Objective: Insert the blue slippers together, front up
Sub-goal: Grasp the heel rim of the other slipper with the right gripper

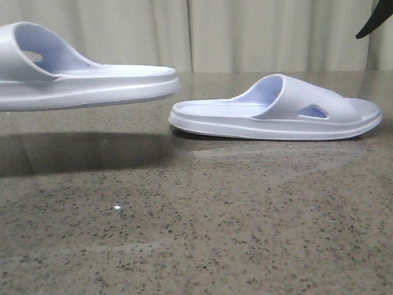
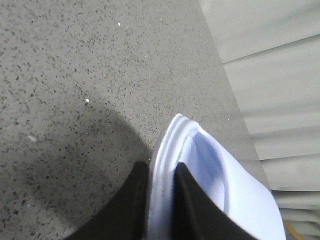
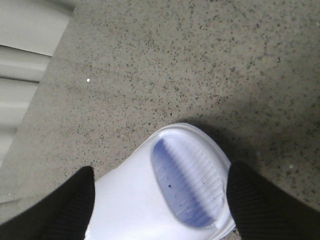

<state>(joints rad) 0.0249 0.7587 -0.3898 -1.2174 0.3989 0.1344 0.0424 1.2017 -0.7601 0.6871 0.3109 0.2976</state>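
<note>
Left tool clamped on the edge of one slipper, holding it level, clear of the bench. Right tool wide open, fingers straddling the other slipper, which lies flat on the bench, just beside the raised one.

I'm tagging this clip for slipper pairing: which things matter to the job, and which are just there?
Job:
- lifted slipper, clamped by left gripper
- slipper lying on the table, right gripper open astride it

Just there:
- speckled table
- curtain
</note>
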